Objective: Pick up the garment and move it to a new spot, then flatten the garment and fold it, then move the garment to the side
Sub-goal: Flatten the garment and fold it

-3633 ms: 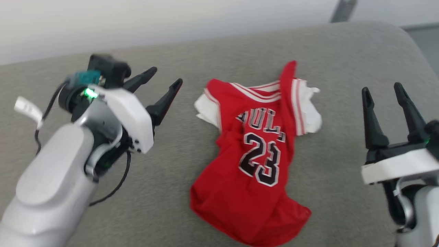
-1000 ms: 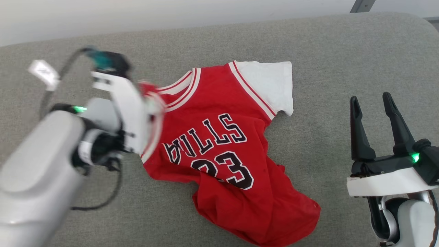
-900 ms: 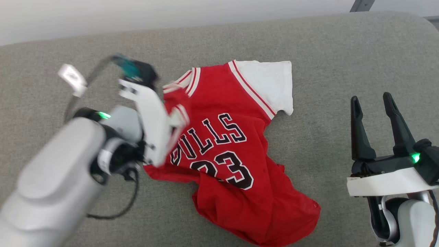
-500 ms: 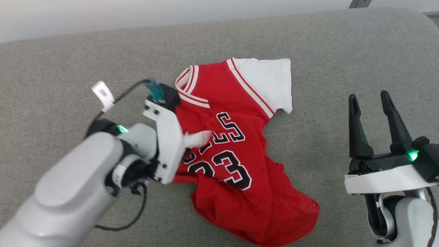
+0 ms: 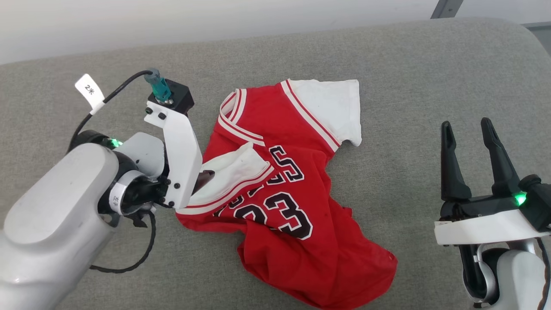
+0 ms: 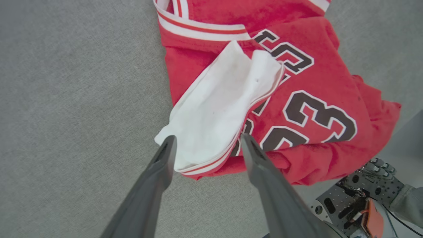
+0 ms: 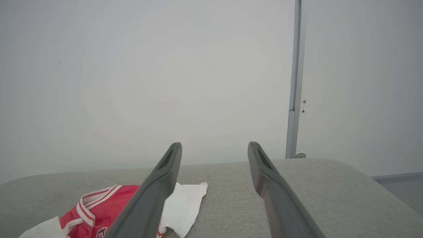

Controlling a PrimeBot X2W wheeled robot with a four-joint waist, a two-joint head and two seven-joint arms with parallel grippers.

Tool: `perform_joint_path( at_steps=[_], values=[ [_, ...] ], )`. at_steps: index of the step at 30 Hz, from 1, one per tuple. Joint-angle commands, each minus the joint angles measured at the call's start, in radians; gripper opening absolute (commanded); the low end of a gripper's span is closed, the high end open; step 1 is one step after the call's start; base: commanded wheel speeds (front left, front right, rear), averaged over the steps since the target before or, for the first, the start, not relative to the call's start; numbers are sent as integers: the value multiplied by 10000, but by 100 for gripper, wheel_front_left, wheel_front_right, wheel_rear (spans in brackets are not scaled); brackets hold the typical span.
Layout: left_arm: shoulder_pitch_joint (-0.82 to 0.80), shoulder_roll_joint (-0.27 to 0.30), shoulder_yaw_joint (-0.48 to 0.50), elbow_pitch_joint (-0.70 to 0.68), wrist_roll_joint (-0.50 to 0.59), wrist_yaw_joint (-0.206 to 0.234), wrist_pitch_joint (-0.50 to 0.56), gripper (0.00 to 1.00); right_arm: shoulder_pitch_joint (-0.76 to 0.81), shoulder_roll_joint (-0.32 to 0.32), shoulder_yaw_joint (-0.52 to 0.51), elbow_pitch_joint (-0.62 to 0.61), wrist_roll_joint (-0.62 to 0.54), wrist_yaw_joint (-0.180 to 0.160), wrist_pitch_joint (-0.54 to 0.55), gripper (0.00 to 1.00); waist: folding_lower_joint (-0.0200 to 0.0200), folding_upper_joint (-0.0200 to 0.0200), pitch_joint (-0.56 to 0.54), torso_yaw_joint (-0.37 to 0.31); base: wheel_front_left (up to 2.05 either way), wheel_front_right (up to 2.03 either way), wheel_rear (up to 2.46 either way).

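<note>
Red jersey shirt (image 5: 297, 193) with white sleeves, striped trim and black number 23: one item. It lies face up on a grey woven fabric cushion (image 5: 387, 51), about midway between the two arms in the head view and closer to the left one. Its long axis runs on a diagonal; the collar points to the far left and the crumpled hem to the near right.

White sleeves: two. One sleeve (image 5: 331, 103) lies spread flat on the far side. The other sleeve (image 5: 232, 170) is folded inward over the chest and covers the first letters of the lettering, so that the last letters and the 23 are readable.

Grippers with two long dark fingers: two.
- Left gripper (image 6: 208, 138): over the near-left edge of the shirt, fingers spread wide on either side of the folded sleeve's end. Whether the tips touch the cloth cannot be told.
- Right gripper (image 5: 466, 125): well apart from the shirt to its right, fingers spread, pointing up and away, nothing between them.

Plain white wall (image 7: 132, 66): one, behind the cushion, with one pale upright strip (image 7: 294, 82).
</note>
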Motion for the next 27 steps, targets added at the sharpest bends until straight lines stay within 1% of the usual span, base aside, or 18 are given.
perform_joint_path(
  at_steps=[1,3,7,11,13,21,22,23,27],
  values=[
    [-29,-76,-5,91,-71,3,23,100,36,55,-5,-8,27,-3,-50,100,0,0,6,-16,0,0,0],
    [-84,-163,-26,332,-50,-25,-42,100,16,60,35,-30,48,-3,-28,100,0,0,42,-63,0,0,0],
    [-193,-412,12,1099,-103,101,-150,100,-82,65,95,-75,81,-3,15,100,0,0,174,-216,0,0,0],
    [-298,-551,-4,2077,1,48,-315,100,-138,54,94,-76,110,-3,35,100,0,0,330,-362,0,0,0],
    [-251,-727,-42,2835,-39,-56,-477,100,-177,46,107,-70,129,-3,20,100,0,0,444,-446,0,0,0],
    [-189,-1089,-174,4128,-157,-426,-687,100,-247,-3,10,-69,163,-3,-11,100,0,0,588,-429,0,0,0],
    [-232,-1117,-205,4251,-135,-443,-701,48,-258,0,-11,-71,159,-3,-8,100,0,0,597,-407,0,0,0],
    [-268,-1162,-228,4344,-157,-519,-660,0,-268,0,-19,-83,155,-3,2,100,0,0,612,-381,0,0,0],
    [-440,-1370,-113,4585,-286,-608,-826,0,-302,-1,-71,-113,142,-3,10,100,0,0,656,-238,0,0,0]
  ],
)
